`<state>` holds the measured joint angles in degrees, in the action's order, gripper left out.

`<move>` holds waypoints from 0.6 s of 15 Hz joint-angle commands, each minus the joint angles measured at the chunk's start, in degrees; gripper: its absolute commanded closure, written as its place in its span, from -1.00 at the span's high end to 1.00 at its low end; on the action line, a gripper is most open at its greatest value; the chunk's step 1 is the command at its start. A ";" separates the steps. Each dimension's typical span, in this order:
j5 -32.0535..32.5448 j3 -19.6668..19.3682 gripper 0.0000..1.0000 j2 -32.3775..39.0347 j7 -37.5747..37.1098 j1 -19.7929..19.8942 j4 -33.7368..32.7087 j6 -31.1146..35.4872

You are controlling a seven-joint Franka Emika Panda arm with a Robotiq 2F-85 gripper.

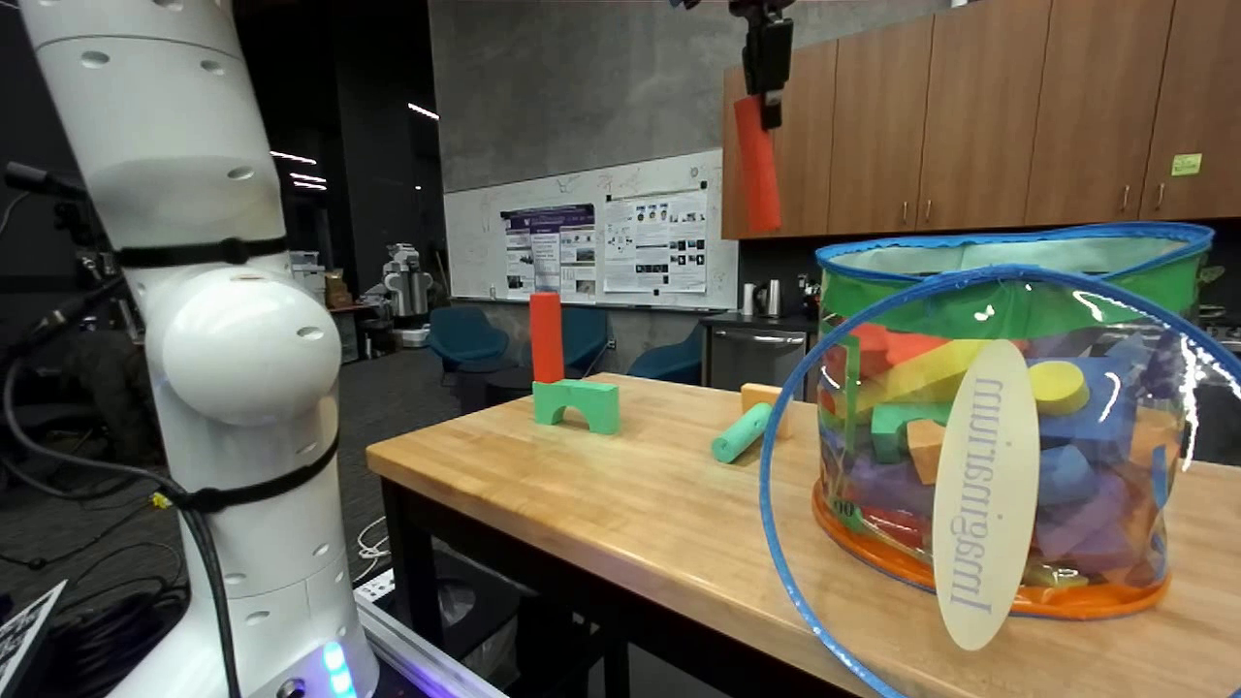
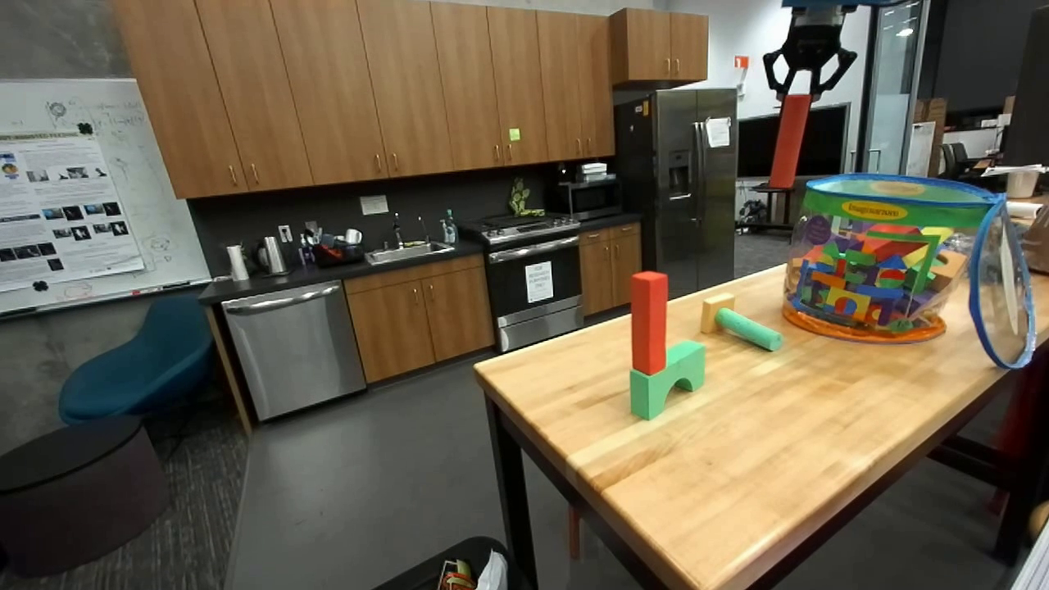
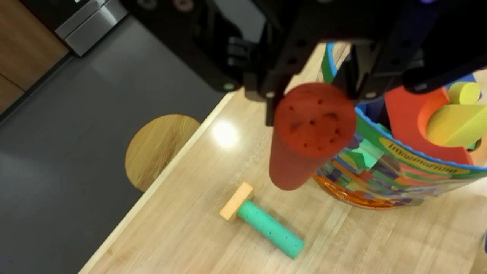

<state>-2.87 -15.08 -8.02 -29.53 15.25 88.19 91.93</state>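
My gripper (image 2: pixel 795 97) is shut on one end of a red cylinder (image 2: pixel 789 143), high above the table. In an exterior view the cylinder (image 1: pixel 758 174) hangs slightly tilted below the dark gripper (image 1: pixel 769 109). The wrist view shows its round, pitted end (image 3: pixel 314 121) between the fingers. Below it on the table lie a green cylinder (image 3: pixel 272 230) and a small orange block (image 3: pixel 236 201), touching in that view. Farther along, a red block (image 2: pixel 648 324) stands upright on one end of a green arch block (image 2: pixel 647 395).
A clear zip bag (image 2: pixel 869 211) full of coloured blocks stands on the table (image 2: pixel 623 459), close beside the held cylinder in the wrist view. Its round lid (image 1: pixel 776 504) hangs open at the side. A wooden stool seat (image 3: pixel 159 152) sits beyond the table edge.
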 commanded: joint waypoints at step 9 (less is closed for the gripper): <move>0.27 -5.26 -0.82 16.42 0.10 4.40 -21.53 -2.80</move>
<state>-2.83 -19.48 5.07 -28.66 18.67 71.71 91.37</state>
